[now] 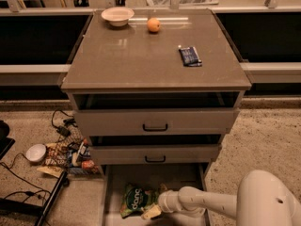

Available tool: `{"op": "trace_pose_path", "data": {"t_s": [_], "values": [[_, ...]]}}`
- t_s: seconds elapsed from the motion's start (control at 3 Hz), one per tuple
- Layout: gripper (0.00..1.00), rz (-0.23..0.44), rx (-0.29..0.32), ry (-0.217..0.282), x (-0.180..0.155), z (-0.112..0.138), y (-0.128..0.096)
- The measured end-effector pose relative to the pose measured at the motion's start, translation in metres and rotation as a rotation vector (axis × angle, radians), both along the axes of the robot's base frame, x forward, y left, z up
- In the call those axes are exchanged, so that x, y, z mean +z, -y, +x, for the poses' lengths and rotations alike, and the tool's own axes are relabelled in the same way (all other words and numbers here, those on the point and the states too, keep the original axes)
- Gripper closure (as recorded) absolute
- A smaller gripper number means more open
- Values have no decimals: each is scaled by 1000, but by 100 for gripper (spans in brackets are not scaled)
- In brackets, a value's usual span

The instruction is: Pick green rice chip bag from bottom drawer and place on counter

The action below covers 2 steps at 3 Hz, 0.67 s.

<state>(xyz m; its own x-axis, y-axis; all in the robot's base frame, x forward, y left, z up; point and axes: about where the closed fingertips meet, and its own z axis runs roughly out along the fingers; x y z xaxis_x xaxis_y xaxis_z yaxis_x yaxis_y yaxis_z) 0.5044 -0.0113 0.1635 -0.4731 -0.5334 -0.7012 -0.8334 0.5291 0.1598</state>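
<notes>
The green rice chip bag (137, 199) lies on the floor of the pulled-out bottom drawer (113, 178), at the picture's lower edge. My gripper (153, 213) reaches in from the right on a white arm and sits at the bag's lower right edge, touching or nearly touching it. The counter (141, 55) is the grey-brown top of the cabinet above.
On the counter stand a white bowl (117, 16), an orange (153, 25) and a small dark-blue packet (190, 56). Two upper drawers with black handles (155, 127) stand slightly open. Cables, a white bowl (35, 152) and clutter (70, 155) lie on the floor at left.
</notes>
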Motion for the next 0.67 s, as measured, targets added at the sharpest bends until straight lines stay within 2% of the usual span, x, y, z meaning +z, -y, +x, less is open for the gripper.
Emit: {"op": "trace_pose_path", "data": {"t_s": [0.33, 0.67], "values": [[3, -6, 8, -17, -23, 10, -16], [26, -96, 48, -40, -41, 10, -34]]}}
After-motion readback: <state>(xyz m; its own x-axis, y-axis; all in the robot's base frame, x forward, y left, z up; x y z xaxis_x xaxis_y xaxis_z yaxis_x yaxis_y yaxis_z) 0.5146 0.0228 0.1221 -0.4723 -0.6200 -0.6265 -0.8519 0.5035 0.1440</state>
